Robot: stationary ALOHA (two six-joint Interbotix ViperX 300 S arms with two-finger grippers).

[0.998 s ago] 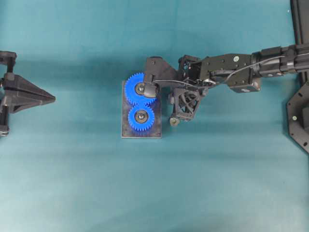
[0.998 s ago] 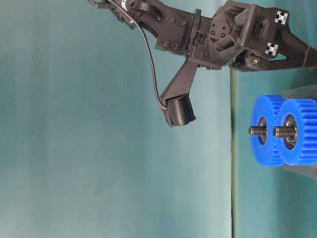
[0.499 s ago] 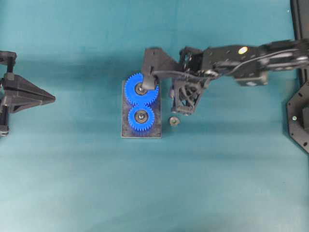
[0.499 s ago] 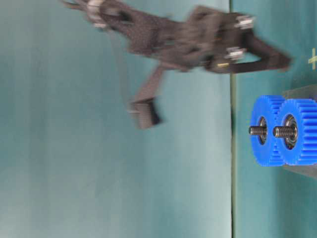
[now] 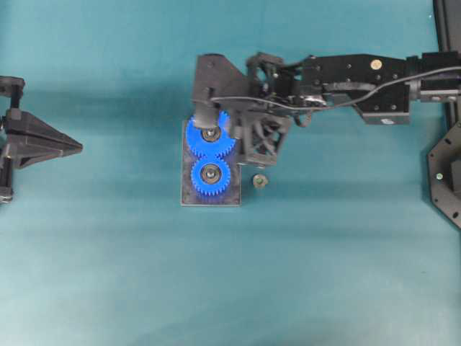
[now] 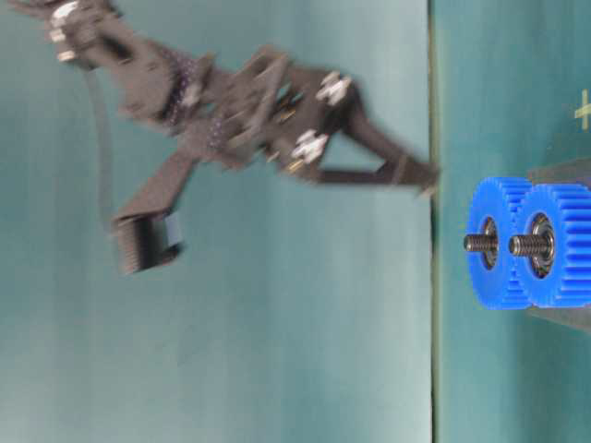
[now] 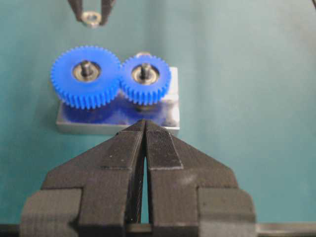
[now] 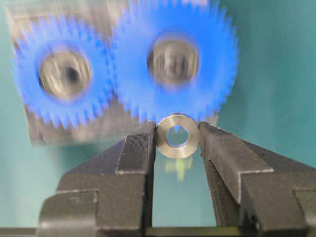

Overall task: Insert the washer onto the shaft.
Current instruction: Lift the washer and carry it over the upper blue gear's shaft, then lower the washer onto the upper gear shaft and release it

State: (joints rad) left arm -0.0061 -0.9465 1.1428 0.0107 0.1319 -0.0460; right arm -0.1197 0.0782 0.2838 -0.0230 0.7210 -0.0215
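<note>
Steel washer (image 8: 177,135), small, rigid and likely slippery, sits clamped edge-on between the right gripper (image 8: 177,140) jaws, above the table beside 2 blue gears (image 5: 209,155); the rim is its surest hold. Left gripper (image 7: 144,148) jaws rest together.

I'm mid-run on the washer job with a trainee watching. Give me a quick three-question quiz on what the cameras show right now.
1. True or false: the washer is pinched between the right gripper's fingers.
2. How many blue gears sit on the metal base plate?
3. The left gripper is: A) gripping a gear, B) shut on nothing, away from the plate, C) wide open over a shaft.

Key: 1 true; 2 two, meshed, each on its own threaded shaft; 3 B.
</note>
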